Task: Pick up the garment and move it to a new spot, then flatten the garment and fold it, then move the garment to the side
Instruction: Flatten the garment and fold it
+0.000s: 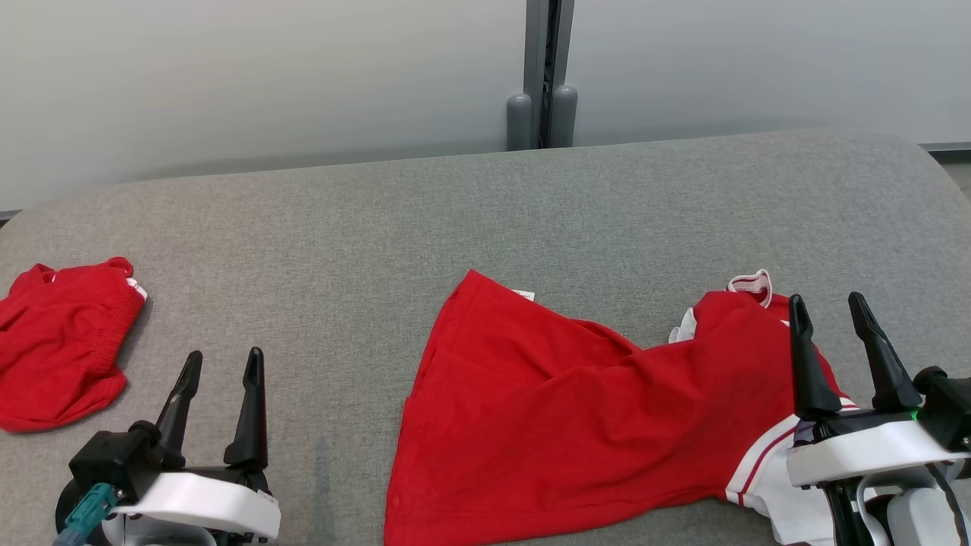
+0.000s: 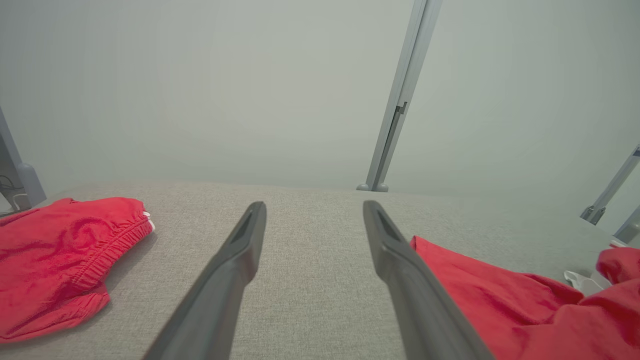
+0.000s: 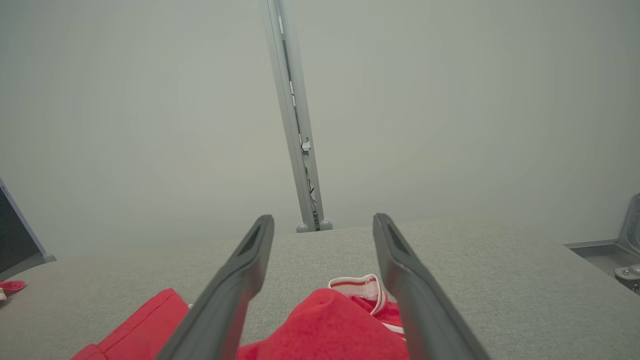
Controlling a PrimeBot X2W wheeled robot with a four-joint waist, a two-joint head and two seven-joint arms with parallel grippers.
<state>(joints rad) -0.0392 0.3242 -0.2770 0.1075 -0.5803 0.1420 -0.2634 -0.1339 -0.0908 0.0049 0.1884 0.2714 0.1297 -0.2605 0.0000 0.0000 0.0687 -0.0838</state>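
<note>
A red garment with white striped trim lies crumpled on the grey table, right of centre near the front edge. In the left wrist view its red cloth shows at the lower right; in the right wrist view it bunches under the fingers. My right gripper hovers open over the garment's right end, close to the white collar, holding nothing. My left gripper stands open at the lower left over bare table, well left of the garment. Its fingers are spread wide.
A second red cloth item with an elastic waistband lies bunched at the table's far left, also in the left wrist view. A pale wall with a grey upright post runs behind the table. Bare grey surface lies between the two red items.
</note>
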